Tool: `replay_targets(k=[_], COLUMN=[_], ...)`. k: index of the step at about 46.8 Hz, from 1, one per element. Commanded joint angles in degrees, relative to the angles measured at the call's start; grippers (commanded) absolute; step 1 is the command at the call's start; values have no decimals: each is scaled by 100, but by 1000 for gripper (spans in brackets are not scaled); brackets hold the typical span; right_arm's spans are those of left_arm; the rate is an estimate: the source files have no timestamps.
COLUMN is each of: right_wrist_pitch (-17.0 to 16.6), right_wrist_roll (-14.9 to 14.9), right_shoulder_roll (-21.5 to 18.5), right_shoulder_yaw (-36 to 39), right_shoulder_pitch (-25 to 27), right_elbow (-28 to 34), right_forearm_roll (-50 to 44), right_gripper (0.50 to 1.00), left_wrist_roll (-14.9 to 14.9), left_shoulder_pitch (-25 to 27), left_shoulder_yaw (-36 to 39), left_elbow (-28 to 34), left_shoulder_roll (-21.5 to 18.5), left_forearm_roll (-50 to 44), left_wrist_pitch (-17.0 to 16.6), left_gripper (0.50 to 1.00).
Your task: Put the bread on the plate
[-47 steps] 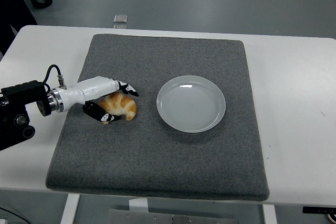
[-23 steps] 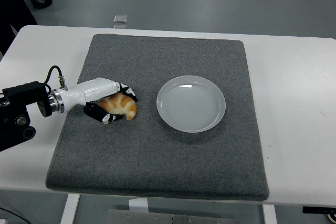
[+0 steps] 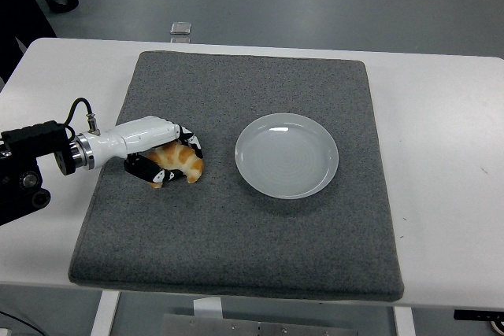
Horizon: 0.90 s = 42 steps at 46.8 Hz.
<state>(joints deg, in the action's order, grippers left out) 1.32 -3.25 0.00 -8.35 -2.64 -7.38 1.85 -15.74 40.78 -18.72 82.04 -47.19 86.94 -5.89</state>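
Golden bread, one, in left hand; one plate.

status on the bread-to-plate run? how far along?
Done: the left hand has reached the bread on the grey mat, left of the plate.
In hand: its fingers curl around the bread, which appears to lie on the mat, not lifted.
Left: lift, carry right, set it on the plate, which holds nothing. The right arm is out of view.

White left hand, black-tipped fingers, seemingly black cabled wrist.
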Motion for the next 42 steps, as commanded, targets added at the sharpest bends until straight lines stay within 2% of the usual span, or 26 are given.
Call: replay_targets(k=[1,9,19,25,42], right_wrist_pitch=[0,0,0,0,0], right_wrist_roll=[0,0,0,0,0], right_shoulder_roll=[0,0,0,0,0], right_shoulder_yaw=[0,0,0,0,0], right_shoulder_pitch=[1,9,0,0,9], right_elbow=[0,0,0,0,0], right_forearm_roll=[0,0,0,0,0], right_gripper=[932,930,932,930,930], left_wrist_roll=[1,1,-52,-166,-219], left_shoulder_pitch=[36,229,519,660,1169], left_shoulder_yaw=[0,0,-18,-62,-97], left_elbow=[-4,5,31,49,67], left_shoulder_roll=[-36,-194,-467,-564,-678], left_forearm_roll=[7,16,42,25,-81], left_wrist_pitch=[0,52,395,395,421], left_gripper=[500,500,500,500,500])
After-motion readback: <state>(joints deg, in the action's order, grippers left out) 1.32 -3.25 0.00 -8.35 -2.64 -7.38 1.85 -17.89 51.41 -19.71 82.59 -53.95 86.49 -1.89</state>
